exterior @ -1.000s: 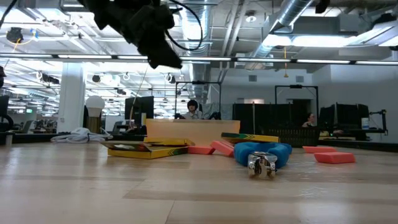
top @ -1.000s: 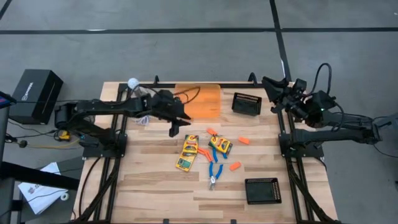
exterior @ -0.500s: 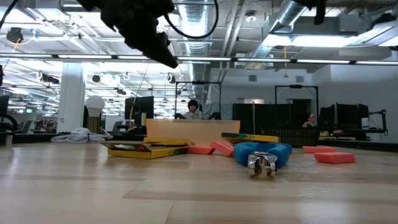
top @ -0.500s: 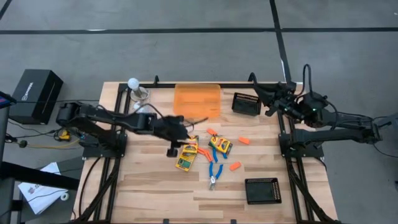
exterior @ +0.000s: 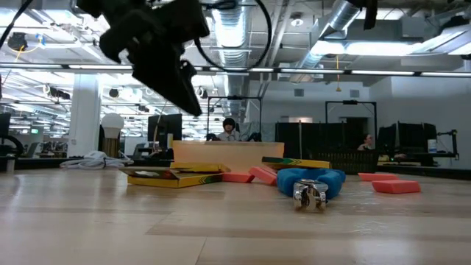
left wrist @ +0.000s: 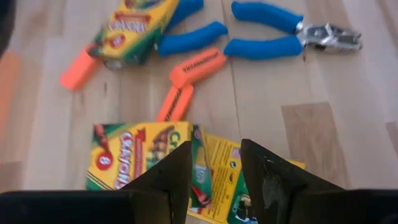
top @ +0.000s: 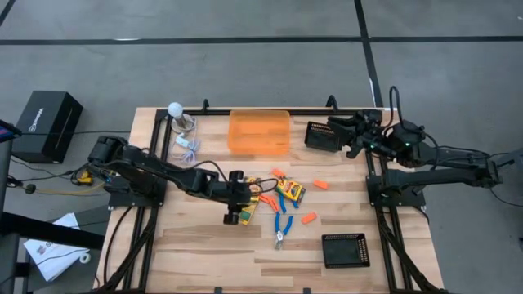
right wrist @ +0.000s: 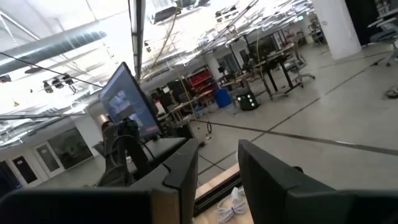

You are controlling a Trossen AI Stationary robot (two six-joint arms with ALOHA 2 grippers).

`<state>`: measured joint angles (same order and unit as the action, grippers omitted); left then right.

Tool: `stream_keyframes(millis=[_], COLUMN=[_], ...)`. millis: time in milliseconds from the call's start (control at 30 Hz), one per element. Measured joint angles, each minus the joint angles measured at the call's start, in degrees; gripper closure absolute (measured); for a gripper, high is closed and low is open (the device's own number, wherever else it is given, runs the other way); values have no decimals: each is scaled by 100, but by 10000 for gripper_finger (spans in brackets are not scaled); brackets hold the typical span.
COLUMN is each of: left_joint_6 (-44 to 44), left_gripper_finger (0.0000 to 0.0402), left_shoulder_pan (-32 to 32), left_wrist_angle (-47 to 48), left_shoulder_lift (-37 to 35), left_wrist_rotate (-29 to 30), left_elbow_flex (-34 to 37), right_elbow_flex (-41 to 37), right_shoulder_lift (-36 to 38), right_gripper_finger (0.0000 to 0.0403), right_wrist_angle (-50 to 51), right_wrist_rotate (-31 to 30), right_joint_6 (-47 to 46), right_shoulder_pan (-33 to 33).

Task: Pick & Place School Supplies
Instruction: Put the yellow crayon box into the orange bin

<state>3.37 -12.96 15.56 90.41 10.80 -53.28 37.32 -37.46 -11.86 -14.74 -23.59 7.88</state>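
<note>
The left gripper (left wrist: 214, 180) is hovering with fingers (left wrist: 268, 177) parted just above a crayon box (left wrist: 134, 163); the right gripper (right wrist: 217, 180), fingers narrowly apart, is holding nothing.

Even, bright overhead lighting; soft shadows on the worktop (top: 204, 245). Ceiling lights (exterior: 353, 48) glare in low view; near worktop blurred.

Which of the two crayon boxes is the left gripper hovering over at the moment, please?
The left gripper is over the crayon box nearer the left arm, beside the orange pieces; the other box sits farther right, by the blue-handled pliers.
</note>
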Motion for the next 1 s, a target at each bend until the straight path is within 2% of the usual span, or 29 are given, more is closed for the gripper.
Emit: stream_keyframes(millis=[200, 567, 1000], left_joint_6=[187, 334, 713], left_gripper_finger=[274, 286, 286], left_shoulder_pan=[-17, 8, -14], left_wrist_angle=[-19, -58, -322], left_shoulder_lift=[421, 526, 1083], left_wrist_rotate=[110, 167, 77], left_elbow_flex=[0, -2, -37], right_elbow_flex=[0, 0, 0], right_shoulder_lift=[1, 1, 1], right_gripper_finger=[296, 296, 296], right_wrist_angle=[2, 2, -37], right_wrist_rotate=[146, 163, 281], right_joint_6=[2, 2, 2], right_shoulder_pan=[0, 0, 0])
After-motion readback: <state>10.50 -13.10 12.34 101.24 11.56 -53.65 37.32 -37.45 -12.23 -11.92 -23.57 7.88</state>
